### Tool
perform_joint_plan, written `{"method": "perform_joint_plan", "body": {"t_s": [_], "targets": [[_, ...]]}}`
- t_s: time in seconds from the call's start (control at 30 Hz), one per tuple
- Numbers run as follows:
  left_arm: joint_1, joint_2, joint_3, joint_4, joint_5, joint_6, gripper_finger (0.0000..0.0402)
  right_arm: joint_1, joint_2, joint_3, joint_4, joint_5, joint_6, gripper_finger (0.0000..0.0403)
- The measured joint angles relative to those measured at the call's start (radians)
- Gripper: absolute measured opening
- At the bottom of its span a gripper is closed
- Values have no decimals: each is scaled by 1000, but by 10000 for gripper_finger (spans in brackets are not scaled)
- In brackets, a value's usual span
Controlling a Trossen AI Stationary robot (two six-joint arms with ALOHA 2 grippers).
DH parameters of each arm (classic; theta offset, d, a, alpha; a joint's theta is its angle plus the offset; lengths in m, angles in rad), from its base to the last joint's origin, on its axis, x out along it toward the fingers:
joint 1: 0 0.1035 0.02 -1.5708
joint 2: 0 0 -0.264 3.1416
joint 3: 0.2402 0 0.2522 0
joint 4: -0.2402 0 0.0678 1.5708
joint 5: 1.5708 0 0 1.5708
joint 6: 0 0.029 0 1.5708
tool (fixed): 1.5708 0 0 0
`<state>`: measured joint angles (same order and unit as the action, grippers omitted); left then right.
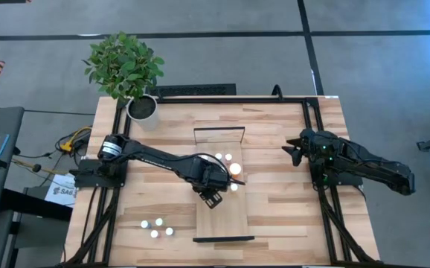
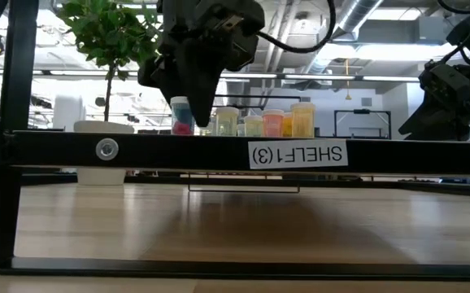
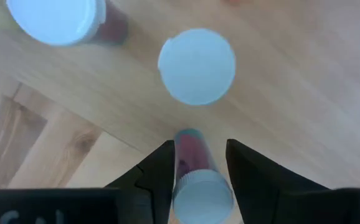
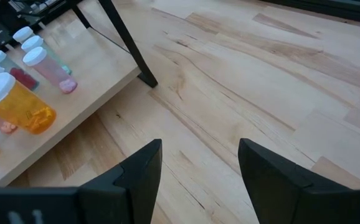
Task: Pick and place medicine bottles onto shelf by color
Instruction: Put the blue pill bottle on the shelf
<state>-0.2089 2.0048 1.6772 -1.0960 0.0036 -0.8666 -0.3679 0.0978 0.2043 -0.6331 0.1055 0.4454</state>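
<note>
My left gripper (image 1: 213, 195) points down over the light-wood shelf (image 1: 219, 219). A small red-bodied medicine bottle (image 3: 192, 165) with a white cap stands upright on the shelf between its fingers (image 3: 161, 171), and a thin gap shows at each side. Other white-capped bottles stand on the shelf close by (image 3: 197, 65) (image 1: 228, 158). In the low view they form a row (image 2: 255, 124) beside the gripper (image 2: 198, 114). Several more bottles (image 1: 157, 227) stand on the table near its front left. My right gripper (image 1: 295, 149) (image 4: 198, 165) waits open at the table's right.
A potted plant (image 1: 142, 108) stands at the table's far left corner. The shelf's black end frames (image 1: 219, 130) (image 1: 222, 240) rise at its far and near ends. An orange bottle (image 4: 18, 106) and pink ones (image 4: 49, 68) show on the shelf in the right wrist view.
</note>
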Motion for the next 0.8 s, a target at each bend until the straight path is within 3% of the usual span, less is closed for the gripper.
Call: {"method": "perform_joint_plan", "body": {"t_s": [0.4,0.8], "targets": [[0,-3,130,-81,-67,62,155,0,0,0,0,0,0,234],[-83,-6,367,-399,-211,24,155,0,0,0,0,0,0,234]]}}
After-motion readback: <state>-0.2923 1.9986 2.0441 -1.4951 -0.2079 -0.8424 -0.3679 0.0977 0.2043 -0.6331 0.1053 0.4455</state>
